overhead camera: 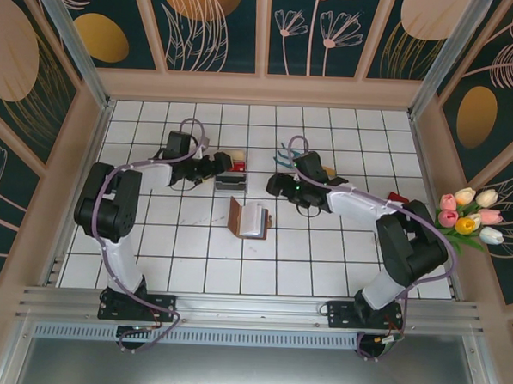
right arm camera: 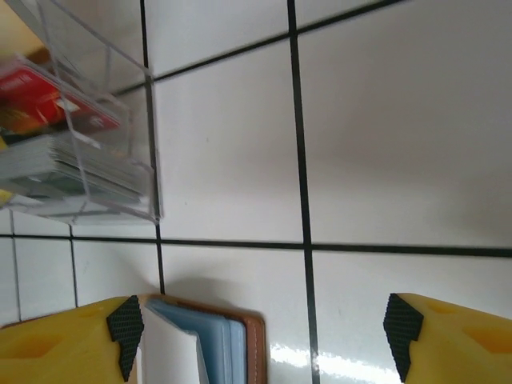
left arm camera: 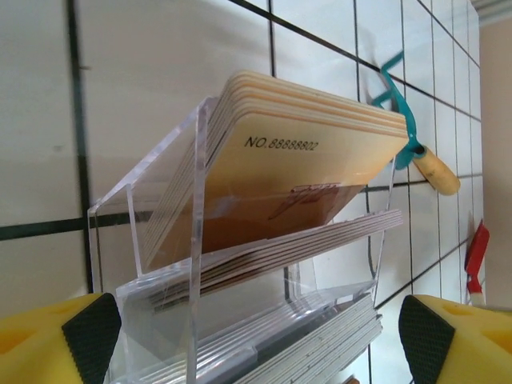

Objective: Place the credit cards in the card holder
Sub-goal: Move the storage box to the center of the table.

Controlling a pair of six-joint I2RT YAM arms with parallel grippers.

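Tiled bench (overhead camera: 192, 266): left jaws, wide, face the clear box (left arm camera: 160, 232) of cards (left arm camera: 320, 160), probably to pull one; right jaws, wide, hover by the open wallet (overhead camera: 251, 219) mid-frame, probably to steady it.

From above, the bottom rows of the tiled table (overhead camera: 261, 274) lay bare from left to right, leaving wide room to pass. The middle was crowded: a clear box (overhead camera: 231, 183) stood just above an open wallet (overhead camera: 252, 219), with only a narrow gap between them. A garden fork (overhead camera: 284, 149) lay at upper centre and a small red thing (overhead camera: 397, 198) at right. Walls (overhead camera: 262, 91) closed in the top and both sides.
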